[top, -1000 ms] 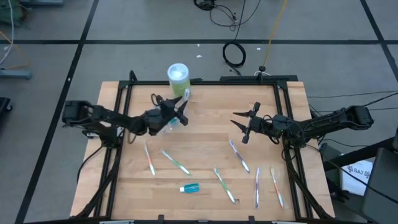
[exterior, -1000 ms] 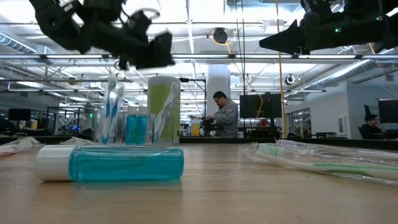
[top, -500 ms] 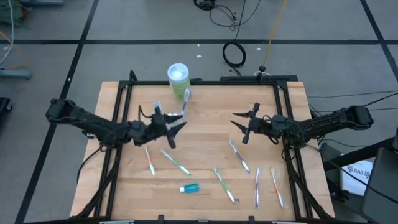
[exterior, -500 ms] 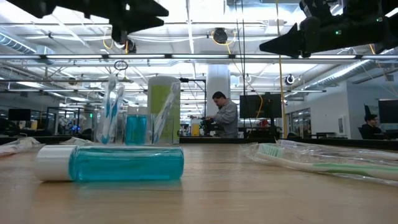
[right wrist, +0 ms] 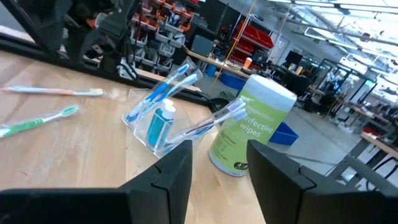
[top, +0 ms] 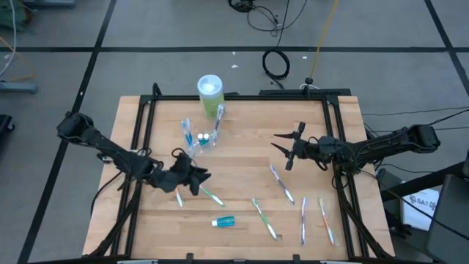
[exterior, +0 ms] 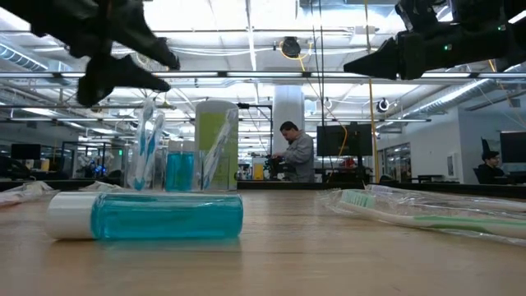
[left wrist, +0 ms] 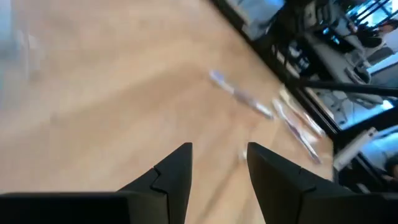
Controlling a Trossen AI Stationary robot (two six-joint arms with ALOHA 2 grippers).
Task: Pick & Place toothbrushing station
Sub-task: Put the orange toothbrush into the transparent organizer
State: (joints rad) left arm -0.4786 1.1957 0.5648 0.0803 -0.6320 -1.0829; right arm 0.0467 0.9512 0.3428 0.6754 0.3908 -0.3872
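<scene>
Near the worktop's [top: 242, 158] far edge — cup [top: 199, 138]: clear, upright, holding toothbrushes and two blue tubes.
Loose tube [top: 223, 221]: lying flat, long axis left-right.
Left claw [top: 196, 178]: apart, empty.
Right claw [top: 282, 149]: apart, empty.

- Table [top: 242, 158]: pale wood, matt, planked.
- Cup [right wrist: 163, 121]: clear glossy plastic.
- Toothpaste tube [exterior: 146, 215]: translucent blue plastic, white cap.
- Wipes canister [right wrist: 252, 124]: glossy green label.
- Frame [top: 242, 96]: black metal.
</scene>
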